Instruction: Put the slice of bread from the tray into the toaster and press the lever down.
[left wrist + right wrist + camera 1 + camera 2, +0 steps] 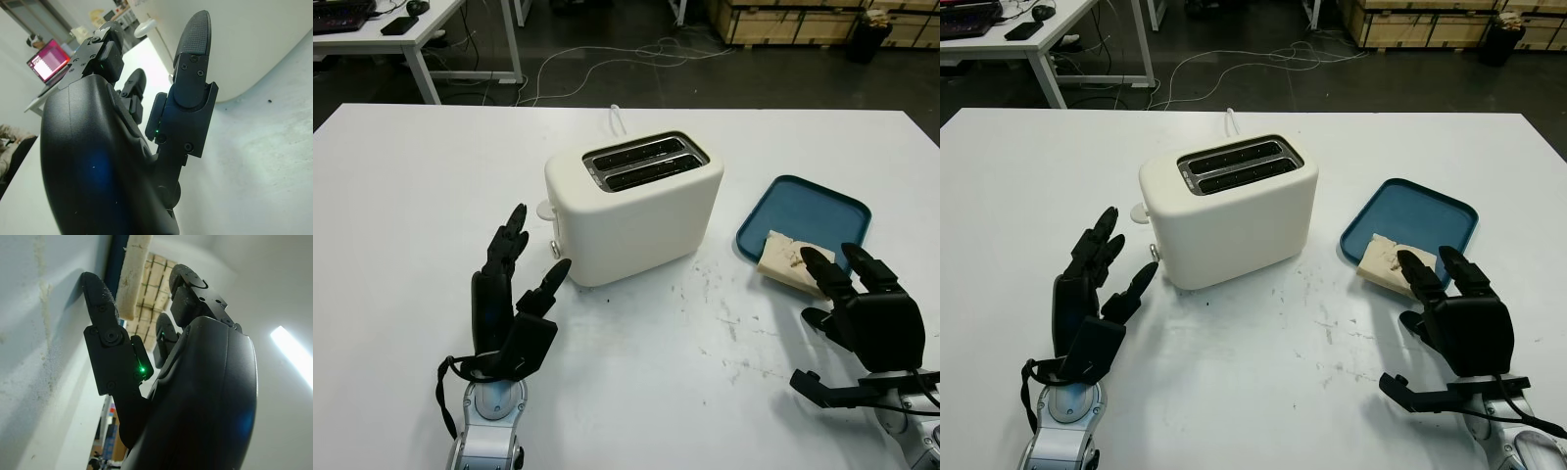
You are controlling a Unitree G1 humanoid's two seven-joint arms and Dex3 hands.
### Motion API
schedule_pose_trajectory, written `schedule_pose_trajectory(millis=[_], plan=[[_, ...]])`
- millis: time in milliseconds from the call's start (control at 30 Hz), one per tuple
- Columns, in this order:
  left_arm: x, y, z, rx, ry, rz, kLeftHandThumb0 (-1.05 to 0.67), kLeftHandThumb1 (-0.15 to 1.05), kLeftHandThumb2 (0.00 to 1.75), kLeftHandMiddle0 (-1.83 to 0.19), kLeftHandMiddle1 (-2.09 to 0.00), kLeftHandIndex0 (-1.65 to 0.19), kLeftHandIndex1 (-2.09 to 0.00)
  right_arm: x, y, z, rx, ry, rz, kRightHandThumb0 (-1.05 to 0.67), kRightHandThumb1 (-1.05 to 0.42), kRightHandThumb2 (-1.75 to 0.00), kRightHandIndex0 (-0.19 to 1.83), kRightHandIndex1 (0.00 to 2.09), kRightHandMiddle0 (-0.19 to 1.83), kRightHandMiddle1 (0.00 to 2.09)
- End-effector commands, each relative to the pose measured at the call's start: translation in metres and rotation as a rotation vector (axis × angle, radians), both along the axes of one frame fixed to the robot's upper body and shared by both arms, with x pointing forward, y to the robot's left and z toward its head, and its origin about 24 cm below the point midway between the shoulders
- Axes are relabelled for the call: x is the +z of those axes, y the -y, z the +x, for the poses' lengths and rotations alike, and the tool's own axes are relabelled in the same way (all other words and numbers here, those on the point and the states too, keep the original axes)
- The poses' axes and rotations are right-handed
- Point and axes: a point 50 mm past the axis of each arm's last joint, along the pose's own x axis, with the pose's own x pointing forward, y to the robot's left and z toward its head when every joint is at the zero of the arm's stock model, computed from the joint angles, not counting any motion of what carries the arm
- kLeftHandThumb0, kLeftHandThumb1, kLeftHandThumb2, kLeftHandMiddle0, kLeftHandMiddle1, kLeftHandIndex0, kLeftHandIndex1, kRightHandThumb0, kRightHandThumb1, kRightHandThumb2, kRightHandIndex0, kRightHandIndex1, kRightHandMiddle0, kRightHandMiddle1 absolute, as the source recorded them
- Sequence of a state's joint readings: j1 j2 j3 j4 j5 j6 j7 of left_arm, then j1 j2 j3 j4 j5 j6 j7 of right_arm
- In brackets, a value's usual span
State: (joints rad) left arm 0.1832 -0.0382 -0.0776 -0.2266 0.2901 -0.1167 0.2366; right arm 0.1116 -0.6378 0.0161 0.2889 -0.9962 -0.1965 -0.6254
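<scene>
Bread slice (791, 262) lying on blue tray (808, 211) right of toaster (636, 206). Right hand (862, 308) open, holding nothing, hovering beside bread. Left hand (514, 304) open, empty, left of toaster.

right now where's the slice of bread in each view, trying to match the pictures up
Left eye view: slice of bread on the blue tray's near corner, by the right hand's fingertips.
Right eye view: same spot, right of the toaster.
Left wrist view: not in it.
Right wrist view: pale slab beyond the fingers.
Shared landmark: the blue tray.
</scene>
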Motion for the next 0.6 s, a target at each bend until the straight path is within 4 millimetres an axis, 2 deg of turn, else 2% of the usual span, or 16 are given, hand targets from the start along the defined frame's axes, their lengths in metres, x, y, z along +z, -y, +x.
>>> schedule_pose_trajectory(millis=[0, 567], plan=[[0.002, 0.0, -0.001, 0.003, 0.007, 0.01, -0.64, 0.92, 0.18, -0.33, -0.3, -0.34, -0.01, 0.0, 0.001, 0.0, -0.002, 0.018, 0.015, -0.44, -0.8, -0.01, 0.33, 0.0, 0.35, 0.0], [0.005, -0.002, -0.002, 0.006, 0.025, -0.005, -0.63, 0.92, 0.18, -0.34, -0.29, -0.35, -0.01, 0.005, -0.018, 0.011, 0.025, 0.071, -0.007, -0.43, -0.78, 0.0, 0.37, 0.01, 0.38, 0.01]])
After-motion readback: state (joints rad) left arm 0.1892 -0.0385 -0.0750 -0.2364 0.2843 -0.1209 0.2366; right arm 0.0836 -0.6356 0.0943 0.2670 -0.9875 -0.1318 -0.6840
